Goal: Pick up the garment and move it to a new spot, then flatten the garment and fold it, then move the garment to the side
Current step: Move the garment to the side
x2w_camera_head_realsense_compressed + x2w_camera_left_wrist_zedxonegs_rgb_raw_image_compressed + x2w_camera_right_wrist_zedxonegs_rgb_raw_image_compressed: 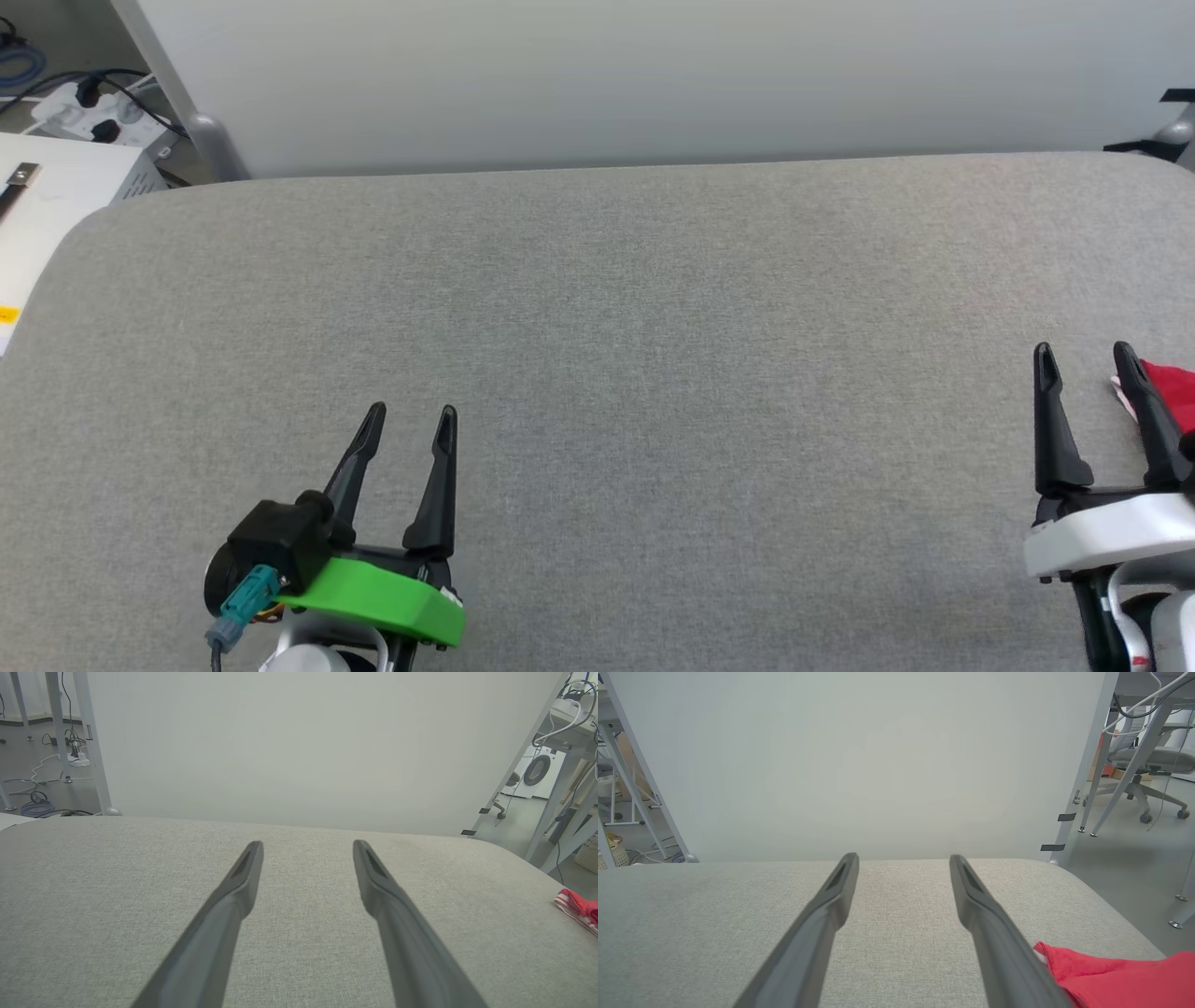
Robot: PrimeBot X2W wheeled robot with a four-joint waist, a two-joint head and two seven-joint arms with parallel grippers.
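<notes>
The garment [1172,390] is a red cloth with a bit of white, lying on the grey padded table [597,308] at the far right edge of the head view, mostly cut off. Its striped trim [577,907] peeks in at the right of the left wrist view, and a red fold [1111,975] lies low right in the right wrist view. My right gripper [1083,359] stands open just left of the garment, its outer finger beside the cloth, nothing between the fingers. My left gripper [411,415] is open over bare table at the lower left.
A pale partition wall [653,75] runs along the table's far edge. A white unit [47,187] with a power strip and cables sits off the far left corner. Metal frame legs and an office chair [1148,760] stand on the floor to the right.
</notes>
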